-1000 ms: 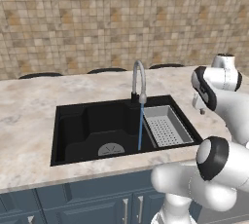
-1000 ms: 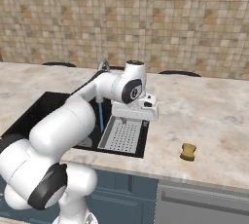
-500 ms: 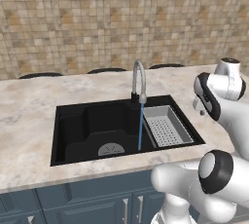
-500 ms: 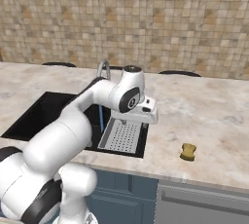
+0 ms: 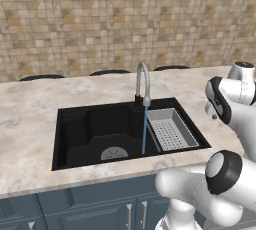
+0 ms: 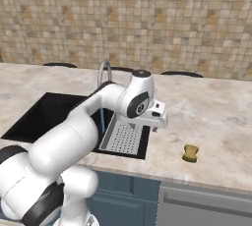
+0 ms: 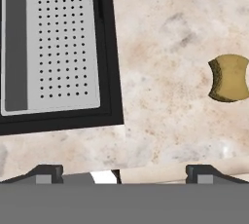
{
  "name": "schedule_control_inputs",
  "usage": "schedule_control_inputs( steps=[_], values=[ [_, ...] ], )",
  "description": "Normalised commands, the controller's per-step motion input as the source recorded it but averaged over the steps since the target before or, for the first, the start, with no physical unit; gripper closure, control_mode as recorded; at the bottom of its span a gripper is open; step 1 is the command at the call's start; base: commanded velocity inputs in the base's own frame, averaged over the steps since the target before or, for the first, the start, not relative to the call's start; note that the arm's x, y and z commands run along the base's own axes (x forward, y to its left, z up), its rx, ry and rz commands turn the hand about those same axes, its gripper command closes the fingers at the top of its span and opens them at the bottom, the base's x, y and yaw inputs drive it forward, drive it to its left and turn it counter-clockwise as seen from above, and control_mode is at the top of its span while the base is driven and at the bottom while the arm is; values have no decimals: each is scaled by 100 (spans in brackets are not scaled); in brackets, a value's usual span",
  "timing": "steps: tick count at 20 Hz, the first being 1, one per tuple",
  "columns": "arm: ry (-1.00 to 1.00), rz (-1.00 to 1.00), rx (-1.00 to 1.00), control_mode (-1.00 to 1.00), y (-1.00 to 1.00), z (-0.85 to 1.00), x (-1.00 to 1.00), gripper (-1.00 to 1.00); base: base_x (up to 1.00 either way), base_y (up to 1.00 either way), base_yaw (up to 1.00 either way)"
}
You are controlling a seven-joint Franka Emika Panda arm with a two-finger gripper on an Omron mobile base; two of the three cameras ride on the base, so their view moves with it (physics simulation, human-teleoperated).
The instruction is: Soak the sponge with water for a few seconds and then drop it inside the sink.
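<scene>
Marble counter carries the sponge (beside the sink); hand spread, empty.

A beige-and-brown mosaic tile wall rises straight behind the marbled cream counter. Below the counter's front edge run blue-grey cabinet doors with slim metal handles. Light is even and soft.

**Hand swings right, off the basin**

Since 1 second ago the gripper has carried rightward from above the strainer tray to the sink edge, over the counter (closer to the sponge, not touching). The upper arm leans further right in both base views.
</scene>
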Motion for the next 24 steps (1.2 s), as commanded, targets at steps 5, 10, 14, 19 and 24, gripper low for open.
schedule_control_inputs(
  steps=[5, 10, 14, 19, 24],
  values=[
    [0, 0, 0, -100, -36, 0, 0, -100, 0, 0, 0],
    [0, 0, 0, -100, -35, -6, 0, -100, 0, 0, 0],
    [0, 0, 0, -100, -39, -11, 0, -100, 0, 0, 0],
    [0, 0, 0, -100, -43, -13, 0, -100, 0, 0, 0],
    [0, 0, 0, -100, -31, -10, 0, -100, 0, 0, 0]
  ],
)
